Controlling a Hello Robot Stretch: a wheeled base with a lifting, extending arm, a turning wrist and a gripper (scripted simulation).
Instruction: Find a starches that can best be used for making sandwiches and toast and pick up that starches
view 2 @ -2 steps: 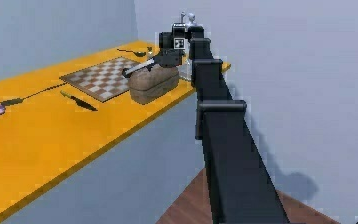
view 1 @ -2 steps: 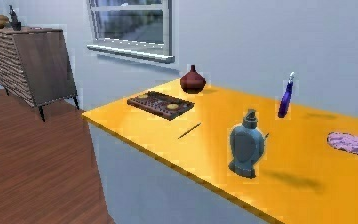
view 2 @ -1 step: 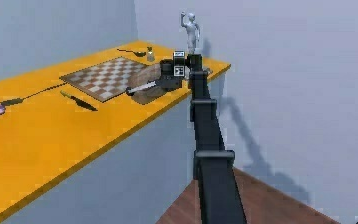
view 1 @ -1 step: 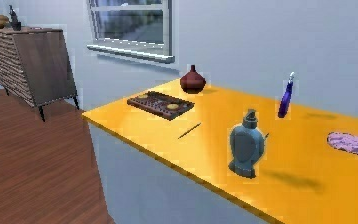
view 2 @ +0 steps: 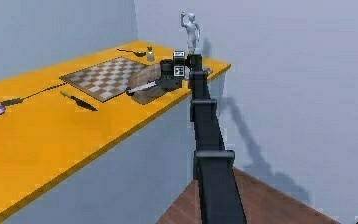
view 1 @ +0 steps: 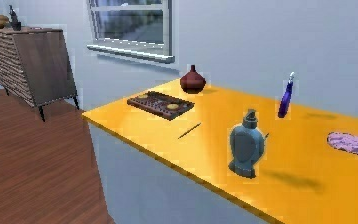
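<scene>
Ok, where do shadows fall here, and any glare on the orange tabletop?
Forward view: the blue-grey bust-shaped figure throws a shadow rightward across the orange tabletop; no hard glare, only a paler sheen by the dark red round vase. Arm side view: the dark square arm bar casts a grey shadow on the blue wall to its right.

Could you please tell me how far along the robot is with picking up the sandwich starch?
Done: the robot is at the orange counter, arm reaching over it. In hand: the gripper is near the chessboard; I cannot tell whether it holds anything. Left: what I can make out, such as a dark vase and a white statue, is not bread, so the pickup looks not yet done.
</scene>
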